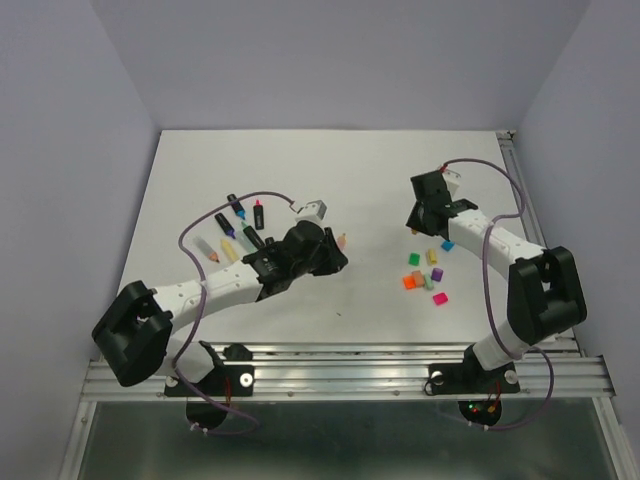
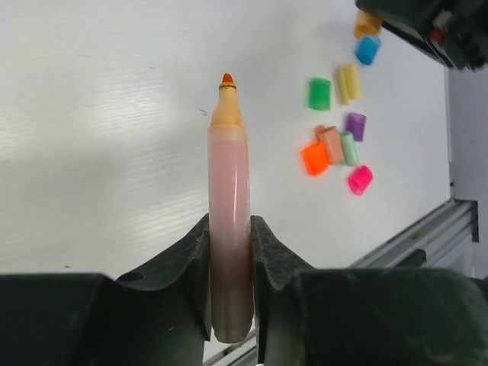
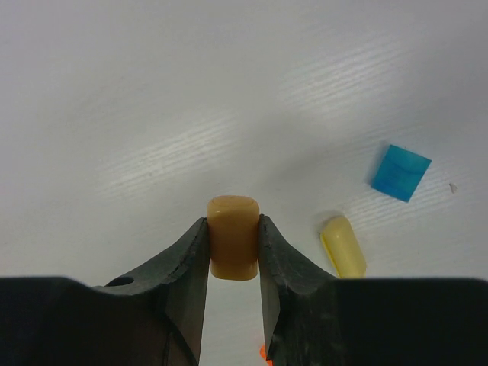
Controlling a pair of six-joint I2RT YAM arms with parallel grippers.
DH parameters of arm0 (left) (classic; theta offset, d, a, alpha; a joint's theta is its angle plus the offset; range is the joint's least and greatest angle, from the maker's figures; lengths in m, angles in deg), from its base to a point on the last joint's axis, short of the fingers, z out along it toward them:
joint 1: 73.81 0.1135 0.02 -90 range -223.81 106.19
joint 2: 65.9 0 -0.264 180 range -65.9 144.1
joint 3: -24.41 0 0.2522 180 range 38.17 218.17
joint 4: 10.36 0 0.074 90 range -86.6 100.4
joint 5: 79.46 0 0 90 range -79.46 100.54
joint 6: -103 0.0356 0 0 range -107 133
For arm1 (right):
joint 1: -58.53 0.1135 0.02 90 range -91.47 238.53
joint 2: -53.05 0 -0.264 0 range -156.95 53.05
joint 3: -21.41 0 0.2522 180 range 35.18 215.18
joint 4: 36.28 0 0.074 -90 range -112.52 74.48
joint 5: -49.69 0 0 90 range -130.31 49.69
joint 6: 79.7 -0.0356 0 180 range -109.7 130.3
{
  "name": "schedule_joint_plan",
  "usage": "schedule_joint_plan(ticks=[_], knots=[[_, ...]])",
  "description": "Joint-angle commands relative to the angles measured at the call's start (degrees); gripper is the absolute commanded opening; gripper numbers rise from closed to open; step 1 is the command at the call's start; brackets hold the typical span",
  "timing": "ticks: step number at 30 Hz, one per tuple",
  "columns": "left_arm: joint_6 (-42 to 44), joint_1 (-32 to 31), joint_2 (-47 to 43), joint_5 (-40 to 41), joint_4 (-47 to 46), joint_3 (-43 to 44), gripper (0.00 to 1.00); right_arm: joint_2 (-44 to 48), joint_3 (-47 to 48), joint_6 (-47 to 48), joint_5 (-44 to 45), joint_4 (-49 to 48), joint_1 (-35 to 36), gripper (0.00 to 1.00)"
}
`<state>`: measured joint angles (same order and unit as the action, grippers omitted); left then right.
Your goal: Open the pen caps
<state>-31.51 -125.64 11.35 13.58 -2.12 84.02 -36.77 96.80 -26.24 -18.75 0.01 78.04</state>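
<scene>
Loose caps (image 1: 425, 275): lay clustered on the tabletop (image 1: 330, 160), on the near side of its right half. Stubby, in green, yellow, purple, orange and pink, none seated on a pen.
Left tool (image 2: 230, 229): pressed shut on the lower barrel of the peach pen (image 2: 229, 175). Long axis ran straight out along the fingers, with the tip aimed toward the far side of the table.
Peach pen, look: translucent pinkish barrel, paler collar, bare orange tip, no cap on it.
Right tool (image 3: 233, 229): pinched the peach cap (image 3: 233, 248) across its sides, rounded end outward. Height above the tabletop roughly a hand's width.
Cap to pen: well apart, so the pull on this pair judged done.
Cap to cluster: yellow cap (image 3: 343, 245) and cyan cap (image 3: 401, 172) lay just beside the right tool, the rest a little nearer. Right arm much the closer, so a drop there judged the likely next move.
Row of pens (image 1: 238, 225): lay far left, beyond the left arm, roughly side by side. Seemed uncapped but too small to confirm. Probably where the peach pen belonged.
</scene>
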Motion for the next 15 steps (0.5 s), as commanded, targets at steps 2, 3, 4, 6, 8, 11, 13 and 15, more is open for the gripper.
schedule_joint_plan(ticks=[2,3,4,6,8,11,13,15], knots=[[3.99,5.68,-0.27,1.17,4.81,-0.58,0.0,-0.53,-2.83,2.35,0.67,2.35,0.01,0.02],[3.99,6.47,0.7,1.26,5.42,-0.49,0.0,-0.79,-3.26,2.34,1.37,2.18,0.0,0.03],[4.69,7.7,1.14,0.65,5.43,-0.23,0.0,-1.49,-3.27,2.43,1.38,2.26,0.09,0.05],[5.05,8.68,2.81,0.29,5.43,0.03,0.0,-2.28,-3.18,2.7,2.08,2.44,0.09,0.07],[5.49,9.55,3.78,0.46,6.82,0.56,0.0,-3.34,-2.92,2.87,2.95,2.87,0.09,0.12],[5.66,10.35,4.92,0.64,7.36,0.65,0.0,-4.13,-2.56,2.87,3.75,3.31,0.09,0.22],[5.84,10.87,5.71,0.47,7.63,0.91,0.0,-4.83,-2.48,2.78,3.93,3.49,0.01,0.25],[5.84,11.4,6.59,0.38,8.15,1.09,0.0,-5.19,-2.21,2.61,4.1,4.02,0.09,0.29]])
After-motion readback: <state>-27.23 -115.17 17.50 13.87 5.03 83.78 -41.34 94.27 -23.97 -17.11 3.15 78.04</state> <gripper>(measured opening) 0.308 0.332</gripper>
